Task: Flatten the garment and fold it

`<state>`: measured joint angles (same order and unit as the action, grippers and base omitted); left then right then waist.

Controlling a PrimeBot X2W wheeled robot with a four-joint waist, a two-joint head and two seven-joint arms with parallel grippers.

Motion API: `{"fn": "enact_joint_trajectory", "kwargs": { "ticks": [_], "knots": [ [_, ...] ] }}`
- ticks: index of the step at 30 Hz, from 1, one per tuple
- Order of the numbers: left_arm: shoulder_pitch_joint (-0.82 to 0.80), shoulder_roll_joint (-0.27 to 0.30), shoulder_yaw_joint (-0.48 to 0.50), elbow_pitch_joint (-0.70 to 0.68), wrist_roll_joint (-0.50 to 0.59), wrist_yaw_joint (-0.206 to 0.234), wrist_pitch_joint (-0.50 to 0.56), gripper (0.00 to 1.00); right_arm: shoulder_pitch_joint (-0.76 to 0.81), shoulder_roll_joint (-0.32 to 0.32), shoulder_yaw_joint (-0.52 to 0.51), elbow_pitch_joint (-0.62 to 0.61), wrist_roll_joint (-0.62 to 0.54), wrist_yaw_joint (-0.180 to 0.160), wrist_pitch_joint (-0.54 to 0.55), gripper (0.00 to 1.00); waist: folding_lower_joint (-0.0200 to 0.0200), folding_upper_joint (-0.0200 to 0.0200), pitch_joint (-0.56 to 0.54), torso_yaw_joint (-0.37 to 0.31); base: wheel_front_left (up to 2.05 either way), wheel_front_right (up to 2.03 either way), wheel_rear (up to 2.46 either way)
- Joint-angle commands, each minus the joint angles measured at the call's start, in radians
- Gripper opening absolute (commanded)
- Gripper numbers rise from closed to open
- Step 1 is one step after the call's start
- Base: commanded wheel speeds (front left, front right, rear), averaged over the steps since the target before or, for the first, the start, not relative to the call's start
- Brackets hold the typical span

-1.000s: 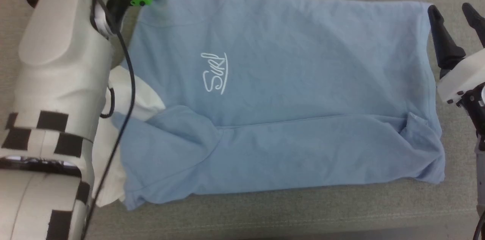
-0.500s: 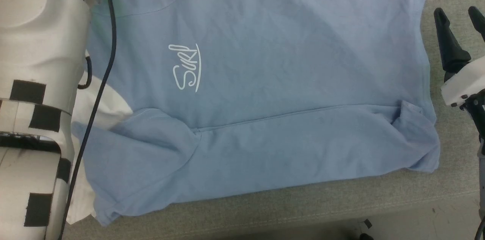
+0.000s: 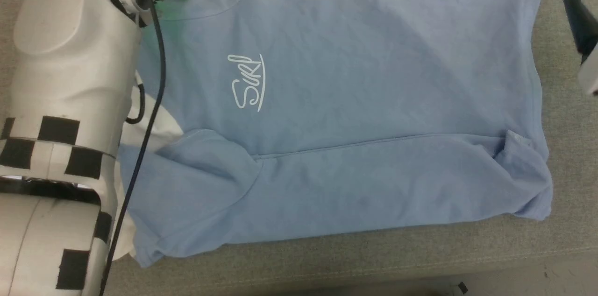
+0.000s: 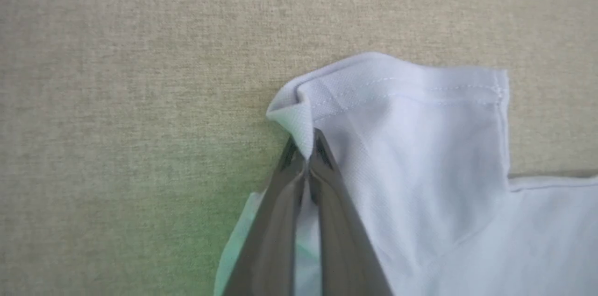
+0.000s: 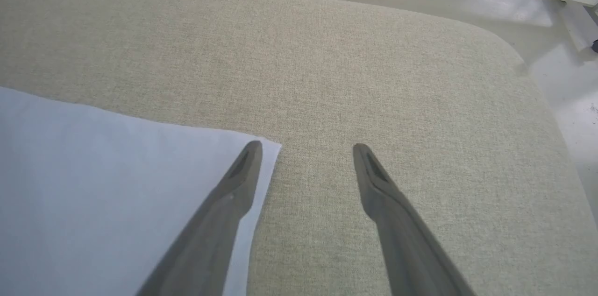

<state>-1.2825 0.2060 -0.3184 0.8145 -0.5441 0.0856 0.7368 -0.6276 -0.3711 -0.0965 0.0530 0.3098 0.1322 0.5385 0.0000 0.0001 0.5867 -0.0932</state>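
Head view: garment (image 3: pixel 350 100) spread on grey woven pad (image 3: pixel 327 258), near long edge folded over, white logo (image 3: pixel 247 82) up. Soft knit; we expect drag wrinkles.

Left wrist view: left gripper (image 4: pixel 304 156) clenched on sleeve (image 4: pixel 420 137) corner, stitched hem bunched. Thin pinch; we judge slip likely under pull.

Right wrist view: right gripper (image 5: pixel 307 146) released, one finger over garment corner. We judge one-sided pull could skew fold.

Left hand (image 4: pixel 306 153) pinched closed, right hand (image 5: pixel 307 146) fingers spread wide
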Motion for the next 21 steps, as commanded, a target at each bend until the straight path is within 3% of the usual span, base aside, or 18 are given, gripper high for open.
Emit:
{"fn": "enact_joint_trajectory", "kwargs": {
  "ticks": [1,5,11,21],
  "knots": [
    [0.017,-0.007,0.001,-0.01,-0.01,-0.01,-0.008,0.0,-0.049,-0.013,0.018,0.017,-0.002,-0.002,0.046,1.0,0.0,-0.0001,-0.012,0.013,0.0,0.0,0.0],
    [0.011,-0.014,-0.004,-0.048,-0.014,-0.019,-0.015,0.0,-0.16,-0.059,0.103,0.099,0.004,-0.002,0.216,1.0,0.0,-0.0001,-0.014,0.032,0.0,0.0,0.0],
    [-0.003,-0.014,-0.011,-0.111,-0.017,-0.024,-0.014,0.0,-0.282,-0.078,0.206,0.21,-0.003,-0.002,0.425,1.0,0.0,-0.0001,0.018,0.062,0.0,0.0,0.0],
    [0.014,0.0,-0.02,-0.19,-0.021,-0.021,0.0,0.0,-0.319,-0.093,0.299,0.28,-0.023,-0.002,0.604,1.0,0.0,-0.0001,0.051,0.085,0.0,0.0,0.0]
  ]
}}
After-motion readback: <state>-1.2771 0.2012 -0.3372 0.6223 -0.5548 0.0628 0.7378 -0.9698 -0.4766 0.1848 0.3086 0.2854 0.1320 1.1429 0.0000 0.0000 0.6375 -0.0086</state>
